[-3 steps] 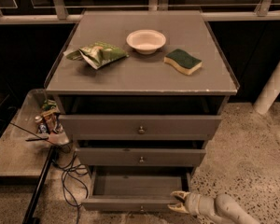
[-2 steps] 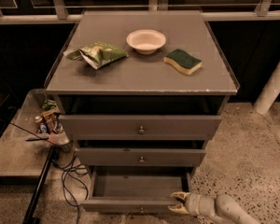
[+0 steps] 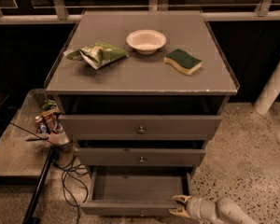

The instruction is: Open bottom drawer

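The bottom drawer (image 3: 130, 190) is the lowest of three in the grey cabinet (image 3: 140, 78). It is pulled out, and its plain grey inside shows. Its slim front runs along the bottom edge of the view, and its small knob (image 3: 141, 213) is just visible. My gripper (image 3: 178, 206) is at the drawer's front right corner, coming in from the lower right. Its two yellowish fingers are spread, one above and one below the top edge of the drawer front. The middle drawer (image 3: 141, 157) and the top drawer (image 3: 141, 125) stand slightly out.
On the cabinet top lie a green chip bag (image 3: 99, 53), a white bowl (image 3: 146, 40) and a green-and-yellow sponge (image 3: 182, 61). A low side table (image 3: 14, 148) with small items stands at the left, with black cables (image 3: 67, 176) trailing on the speckled floor. A white pole (image 3: 274, 85) is at the right.
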Action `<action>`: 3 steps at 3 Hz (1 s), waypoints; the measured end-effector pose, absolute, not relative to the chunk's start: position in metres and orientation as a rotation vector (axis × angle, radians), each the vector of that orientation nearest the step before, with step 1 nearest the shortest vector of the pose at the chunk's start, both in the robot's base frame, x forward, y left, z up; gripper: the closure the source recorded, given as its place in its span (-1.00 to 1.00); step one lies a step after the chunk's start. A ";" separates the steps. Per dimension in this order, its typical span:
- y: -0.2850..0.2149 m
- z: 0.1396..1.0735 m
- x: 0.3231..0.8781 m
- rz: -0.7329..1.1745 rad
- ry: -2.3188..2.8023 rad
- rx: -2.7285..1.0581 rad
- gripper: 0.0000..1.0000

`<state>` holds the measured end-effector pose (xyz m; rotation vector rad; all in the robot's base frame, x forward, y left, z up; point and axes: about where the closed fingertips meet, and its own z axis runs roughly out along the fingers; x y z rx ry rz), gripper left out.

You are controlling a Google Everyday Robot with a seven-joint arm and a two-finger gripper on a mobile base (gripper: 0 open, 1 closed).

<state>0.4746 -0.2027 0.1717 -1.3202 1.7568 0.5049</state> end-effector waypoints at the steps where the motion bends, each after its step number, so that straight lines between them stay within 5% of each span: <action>1: -0.200 0.168 0.464 0.493 1.756 -1.325 1.00; 2: -0.200 0.172 0.464 0.493 1.756 -1.325 1.00; 3: -0.200 0.172 0.464 0.493 1.756 -1.325 0.64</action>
